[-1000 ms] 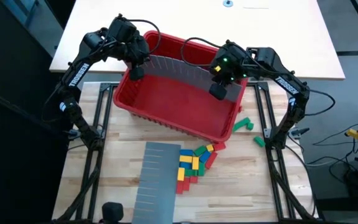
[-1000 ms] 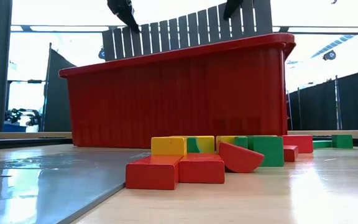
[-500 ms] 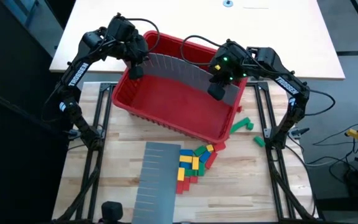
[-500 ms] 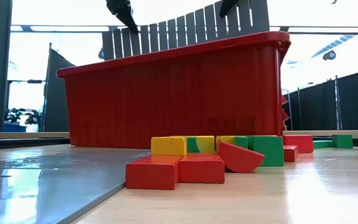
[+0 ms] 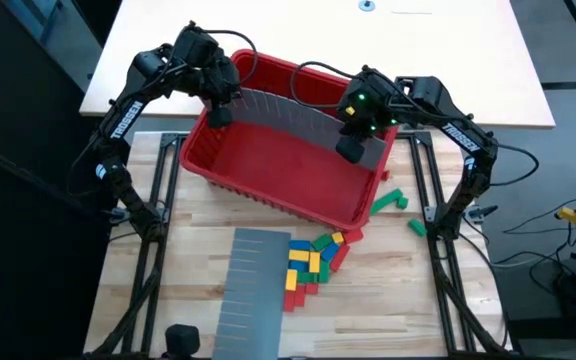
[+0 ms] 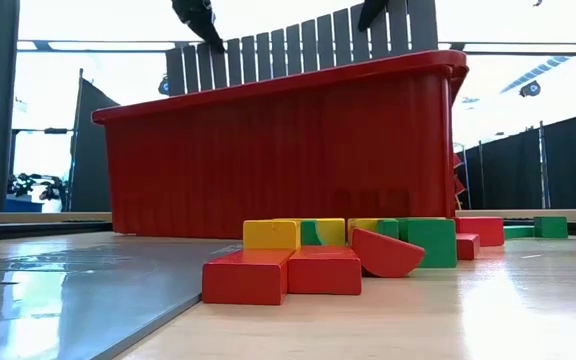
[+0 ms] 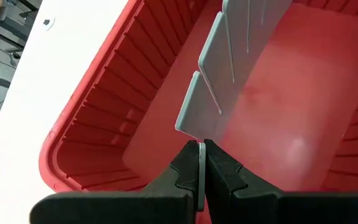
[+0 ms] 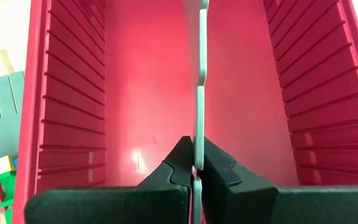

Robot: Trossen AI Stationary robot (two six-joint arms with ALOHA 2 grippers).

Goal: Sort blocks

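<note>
Step in hand: fitting a divider into the red bin [image 5: 268,160] before any sorting starts, as I judge it; no block is being handled
Left gripper [image 5: 220,115]: over the bin's far left corner; fingers [image 7: 185,174] pinched tight on one end of the grey slotted panel [image 5: 288,115], as the left wrist view shows
Right gripper [image 5: 349,146]: over the bin's far right side; clamped on the other end of the same panel, its fingers [image 8: 180,163] closed on the thin edge in the right wrist view
Panel: held between the two arms across the bin, upright on its long edge; in the low view its slotted top [image 6: 308,45] stands above the rim; whether its lower edge touches the bin floor I cannot tell
Bin: sits askew on the table; its floor appears bare in both wrist views
Blocks [image 5: 313,262]: red, yellow, green and blue, heaped on the wooden table in front of the bin's near right corner; a few green ones [image 5: 393,200] lie apart to the right; none in the bin
Second panel [image 5: 251,290]: flat on the table, just beside the heap
Next move calls for: both arms lowering together and level, so the panel does not twist or jam against the ribbed walls; then release
</note>
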